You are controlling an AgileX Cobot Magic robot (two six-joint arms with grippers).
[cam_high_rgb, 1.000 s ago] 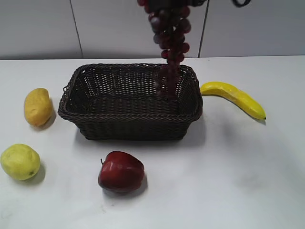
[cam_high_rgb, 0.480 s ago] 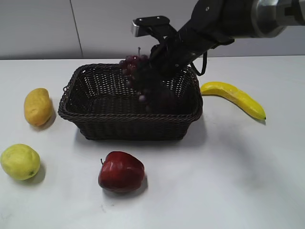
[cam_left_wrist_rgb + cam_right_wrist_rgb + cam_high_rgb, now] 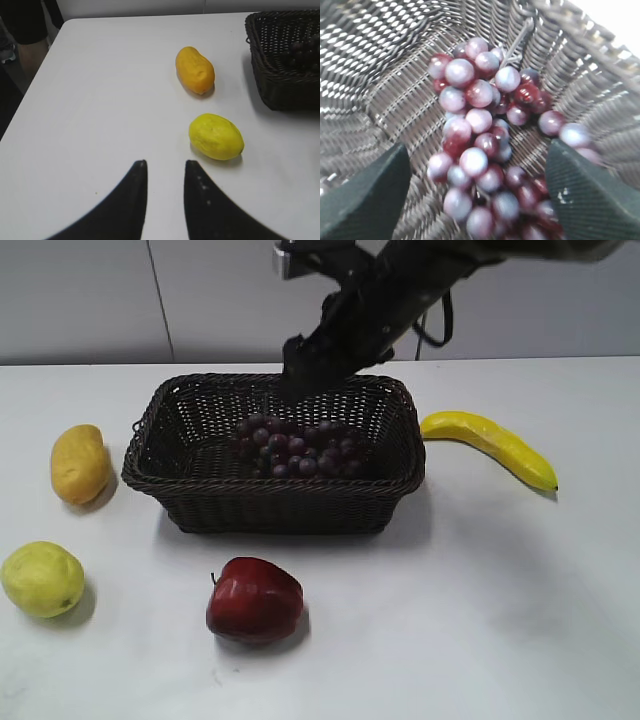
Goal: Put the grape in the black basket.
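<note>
The grape, a bunch of dark red-purple grapes, lies on the floor of the black basket, a large dark woven wicker basket in the middle of the table. In the right wrist view the grape lies on the weave between my right gripper's two wide-open jaws, and no jaw touches it. In the exterior view my right gripper hangs just above the basket's back rim. My left gripper is open and empty over bare table, with the basket at the right edge of its view.
A red apple sits in front of the basket. A yellow-orange mango and a yellow lemon lie to its left; both show in the left wrist view. A banana lies to the right.
The grape hung from my right gripper above the basket, came down into it, and now lies loose on the basket floor. My right gripper has opened and lifted up.
</note>
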